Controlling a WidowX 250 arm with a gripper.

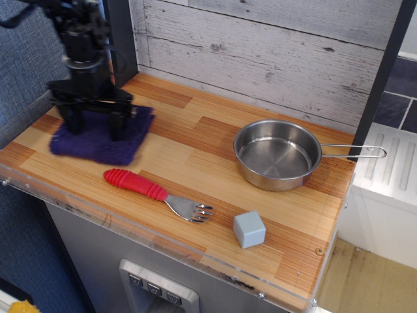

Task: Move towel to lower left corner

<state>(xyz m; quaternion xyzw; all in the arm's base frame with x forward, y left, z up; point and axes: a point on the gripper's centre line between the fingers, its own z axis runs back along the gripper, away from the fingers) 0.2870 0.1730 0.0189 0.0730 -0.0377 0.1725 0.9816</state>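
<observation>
The dark purple towel [98, 145] lies flat on the left part of the wooden tabletop, blurred by motion. It is a short way up and right of the lower left corner [18, 158], where a darker plank patch meets the clear plastic rim. My black gripper [94, 125] stands upright over the towel. Its two fingers are spread wide, and the tips press down on the towel's far half. The cloth is not pinched between them.
A red-handled fork [153, 190] lies just in front and to the right of the towel. A steel pan [277, 155] sits at the right, and a grey cube [249, 229] sits near the front edge. A black post [120, 39] and a plank wall stand behind.
</observation>
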